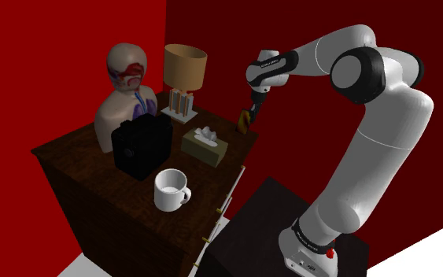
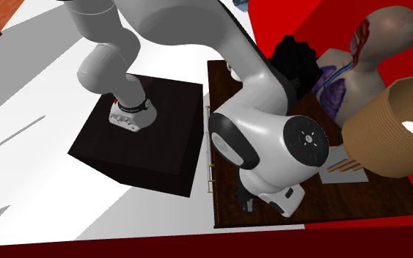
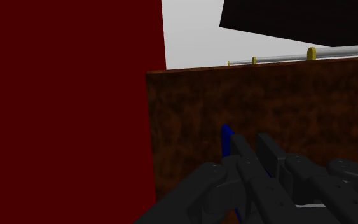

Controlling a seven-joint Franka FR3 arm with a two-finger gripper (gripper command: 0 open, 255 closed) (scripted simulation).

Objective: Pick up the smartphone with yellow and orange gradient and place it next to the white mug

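Pinching a thin slab, your gripper [image 1: 247,116] had its two black fingers [image 3: 241,147] drawn close, with only a narrow gap left between them in the wrist view. A blue sliver of the smartphone [image 3: 226,136] stood up against one finger there. In the shoulder view the same smartphone [image 1: 244,121] showed yellow and orange at the fingertips. It hung at the far corner of the dresser [image 1: 78,153], on the shoulder view's right, close to the red wall [image 1: 306,126]. You could not tell from these views whether it was clear of the wood or resting on it.

Under the gripper [image 3: 252,144] the wrist view showed the dark, mottled dresser top [image 3: 298,108]. A pale rail [image 3: 279,60] with brass fittings ran along its far edge. In the second exterior view the gripper [image 2: 245,202] pointed down at the dresser's edge, below the arm's [image 2: 271,146] bulky wrist.

Just beside the phone, toward the middle of the top, lay a tissue box [image 1: 205,146]. The white mug [image 1: 171,190] stood upright near the dresser's near edge, well apart from the phone, with the tissue box between them. A black case [image 1: 141,145] sat just behind the mug, an anatomical bust [image 1: 127,86] behind that, and a lamp [image 1: 185,71] with a tan shade near the back. The arm rose from the dark stand [image 1: 267,212] beside the dresser.
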